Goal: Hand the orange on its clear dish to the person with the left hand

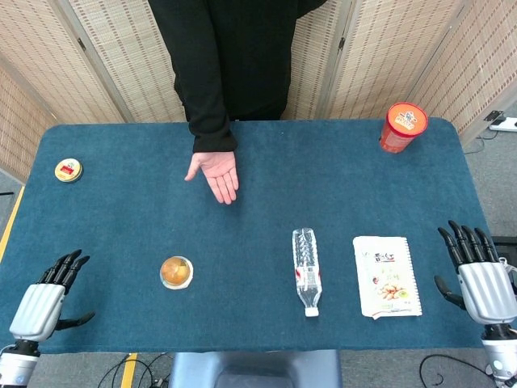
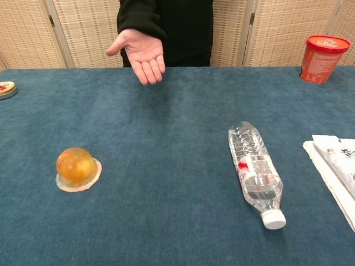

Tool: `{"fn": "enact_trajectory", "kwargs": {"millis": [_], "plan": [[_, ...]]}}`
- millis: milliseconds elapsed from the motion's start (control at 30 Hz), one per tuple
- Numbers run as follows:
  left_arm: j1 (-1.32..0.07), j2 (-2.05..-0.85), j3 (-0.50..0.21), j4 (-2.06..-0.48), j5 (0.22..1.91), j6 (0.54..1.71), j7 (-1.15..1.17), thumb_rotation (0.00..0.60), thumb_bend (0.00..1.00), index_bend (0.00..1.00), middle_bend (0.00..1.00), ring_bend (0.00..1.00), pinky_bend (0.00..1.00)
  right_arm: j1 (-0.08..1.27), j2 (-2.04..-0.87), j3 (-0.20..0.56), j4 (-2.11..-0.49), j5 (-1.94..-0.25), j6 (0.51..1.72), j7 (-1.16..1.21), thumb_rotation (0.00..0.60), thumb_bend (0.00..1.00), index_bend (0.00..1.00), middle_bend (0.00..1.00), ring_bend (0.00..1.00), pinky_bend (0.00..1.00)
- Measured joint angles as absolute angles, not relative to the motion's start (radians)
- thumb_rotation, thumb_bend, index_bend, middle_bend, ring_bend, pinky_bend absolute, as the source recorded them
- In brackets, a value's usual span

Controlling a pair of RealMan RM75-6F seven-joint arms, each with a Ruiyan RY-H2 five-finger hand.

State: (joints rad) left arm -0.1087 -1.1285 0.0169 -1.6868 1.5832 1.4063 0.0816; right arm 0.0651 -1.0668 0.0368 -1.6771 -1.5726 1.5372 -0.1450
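Head view: the person (image 1: 234, 56) stands at the far edge of the blue surface (image 1: 121, 218), head cut off by the frame, one palm (image 1: 216, 175) held out upward over the cloth. The left hand (image 1: 44, 297) sits at the near left corner, fingers spread and holding nothing; its wrist runs out of frame. The right hand (image 1: 481, 275) at the near right edge is likewise spread and empty. The orange (image 1: 176, 271) rests on its dish (image 1: 177, 283), well apart from the left hand and nearer the robot than the palm. A bottle (image 1: 306, 270) lies on its side beside a snack packet (image 1: 387, 276). A red cup (image 1: 403, 127) stands far right; a small tin (image 1: 68, 169) lies far left.

Chest view: neither hand shows. The orange (image 2: 75, 166) looks domed and glossy on the dish (image 2: 93, 179); whether a clear cover sits over it is hard to tell. The bottle (image 2: 255, 173) lies to its right, cap toward the camera. The packet (image 2: 336, 166) and tin (image 2: 6, 88) are cut off by the frame.
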Motion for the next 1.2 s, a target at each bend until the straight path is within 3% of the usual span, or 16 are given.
{"fn": "enact_trajectory", "kwargs": {"millis": [267,600,967,1200], "plan": [[-0.196,-1.197,0.002,-1.763,1.58,1.28,0.305,0.6,0.13,0.19,0.15,0.13,0.26,0.03,-1.029,0.004,-1.658,-1.672,1.626,-0.019,0.6,0.25,0.0,0.0,0.0,0.0],[-0.382,-1.344,-0.119,-1.716,1.343,1.057,0.38,0.6,0.13,0.19,0.21,0.15,0.27,0.006,-1.01,-0.018,-1.625,-1.733,1.673,0.04,0.6,0.25,0.0,0.0,0.0,0.0],[-0.466,-1.435,-0.137,-1.613,1.251,0.979,0.364,0.6,0.13,0.25,0.26,0.25,0.33,0.009,-1.011,-0.008,-1.628,-1.719,1.658,0.034,0.6,0.25,0.0,0.0,0.0,0.0],[-0.497,-1.481,-0.128,-1.589,1.207,0.97,0.393,0.6,0.13,0.28,0.27,0.25,0.33,0.006,-1.007,-0.006,-1.624,-1.72,1.664,0.051,0.6,0.25,0.0,0.0,0.0,0.0]]}}
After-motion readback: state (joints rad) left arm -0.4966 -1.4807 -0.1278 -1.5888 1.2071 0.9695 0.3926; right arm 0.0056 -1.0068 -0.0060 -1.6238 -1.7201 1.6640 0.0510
